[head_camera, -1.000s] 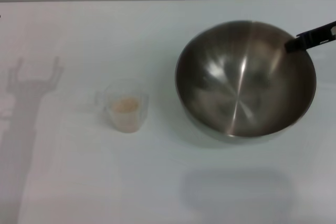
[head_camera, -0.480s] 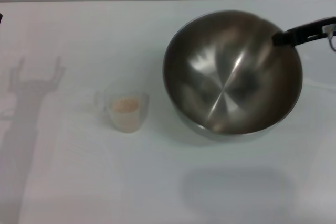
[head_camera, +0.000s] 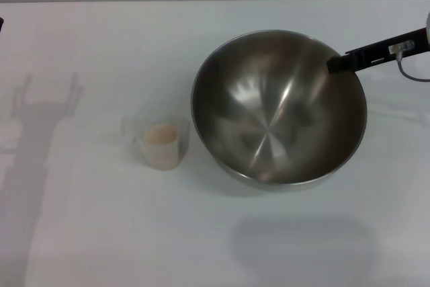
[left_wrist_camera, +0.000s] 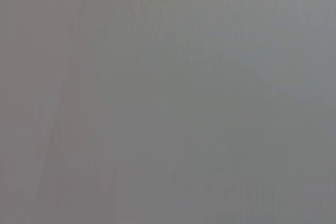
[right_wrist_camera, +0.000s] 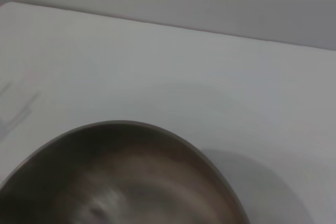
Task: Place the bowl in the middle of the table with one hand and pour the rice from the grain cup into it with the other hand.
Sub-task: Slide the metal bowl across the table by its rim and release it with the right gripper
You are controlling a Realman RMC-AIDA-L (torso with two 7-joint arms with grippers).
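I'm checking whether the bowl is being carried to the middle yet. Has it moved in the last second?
Yes. The bowl, held at its rim by the right gripper, has shifted toward the robot's left, closing on the grain cup, which stayed put.

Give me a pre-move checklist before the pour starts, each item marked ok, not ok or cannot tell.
1. Bowl in the middle of the table: not ok, it sits right of centre.
2. Right gripper at the bowl's rim: ok; firmness of grip: cannot tell.
3. Grain cup upright, apart from the bowl: ok.
4. Rice in the cup, none spilled: ok.
5. Left gripper ready at the cup: not ok, it is out of the head view and only its shadow falls on the table.
6. Bowl inside empty: ok.
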